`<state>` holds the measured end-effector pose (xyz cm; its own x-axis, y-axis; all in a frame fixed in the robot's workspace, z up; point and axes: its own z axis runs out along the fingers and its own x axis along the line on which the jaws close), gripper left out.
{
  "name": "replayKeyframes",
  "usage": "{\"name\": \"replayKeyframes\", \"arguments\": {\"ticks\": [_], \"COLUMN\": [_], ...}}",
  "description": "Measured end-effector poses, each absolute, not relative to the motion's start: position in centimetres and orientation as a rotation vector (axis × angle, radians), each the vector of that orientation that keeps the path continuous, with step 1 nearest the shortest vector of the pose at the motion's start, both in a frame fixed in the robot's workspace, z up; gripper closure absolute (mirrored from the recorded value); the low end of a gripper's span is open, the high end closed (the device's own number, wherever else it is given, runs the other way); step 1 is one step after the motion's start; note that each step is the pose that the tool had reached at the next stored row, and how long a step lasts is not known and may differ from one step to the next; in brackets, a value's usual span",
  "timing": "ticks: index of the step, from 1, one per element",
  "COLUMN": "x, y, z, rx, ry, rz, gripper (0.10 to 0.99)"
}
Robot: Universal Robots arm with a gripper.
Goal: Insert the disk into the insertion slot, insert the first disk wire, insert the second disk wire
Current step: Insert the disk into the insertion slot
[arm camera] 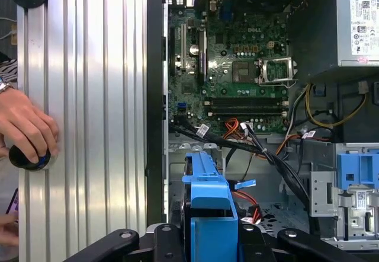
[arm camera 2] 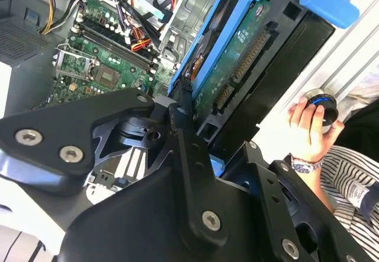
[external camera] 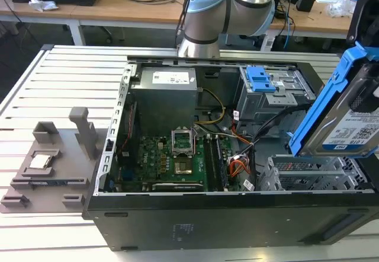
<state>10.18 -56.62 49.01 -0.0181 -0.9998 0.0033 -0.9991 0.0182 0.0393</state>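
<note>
Gripper: in the second wrist view I am seeing the gripper clamping its black fingers onto the two faces of the disk.
Disk: the disk is hanging tilted in its blue carrier at the exterior view's right, label facing the camera. Its green circuit side is showing in the second wrist view.
Insertion slot: the insertion slot is sitting just below the disk. The disk is not inside it.
Cables: black and orange cables are lying loose between the slot and the motherboard.
Motherboard: I am watching the green motherboard lying flat on the floor of the computer case.
Power supply: the grey power supply is standing behind the motherboard.
Latch cage: a grey cage is carrying a blue latch, beyond the slot.
Surface: the case is resting on a slatted metal surface.
Fixture: a grey fixture plate is lying beside the case at the exterior view's left.
Person: a hand is resting on a round black knob at the surface's edge.
</note>
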Motion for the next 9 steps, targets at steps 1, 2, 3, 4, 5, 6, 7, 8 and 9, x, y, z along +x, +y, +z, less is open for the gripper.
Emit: {"name": "replayKeyframes", "arguments": {"ticks": [1, 2, 3, 4, 5, 6, 7, 8, 9], "x": [10.18, 10.18, 10.18, 10.18, 10.18, 10.18, 10.18, 10.18, 10.18], "y": [-56.62, -56.62, -56.62, -56.62, -56.62, -56.62, -56.62, -56.62, -56.62], "z": [48.99, 48.97, 48.93, 48.91, 48.89, 48.86, 48.84, 48.81, 48.78], "rx": [2.180, 2.180, 2.180, 2.180, 2.180, 2.180, 2.180, 2.180, 2.180], "ry": [-2.220, -2.220, -2.220, -2.220, -2.220, -2.220, -2.220, -2.220, -2.220], "rz": [-0.040, -0.040, -0.040, -0.040, -0.040, -0.040, -0.040, -0.040, -0.040], "gripper": [0.725, 0.725, 0.725, 0.725, 0.725, 0.725, 0.725, 0.725, 0.725]}}
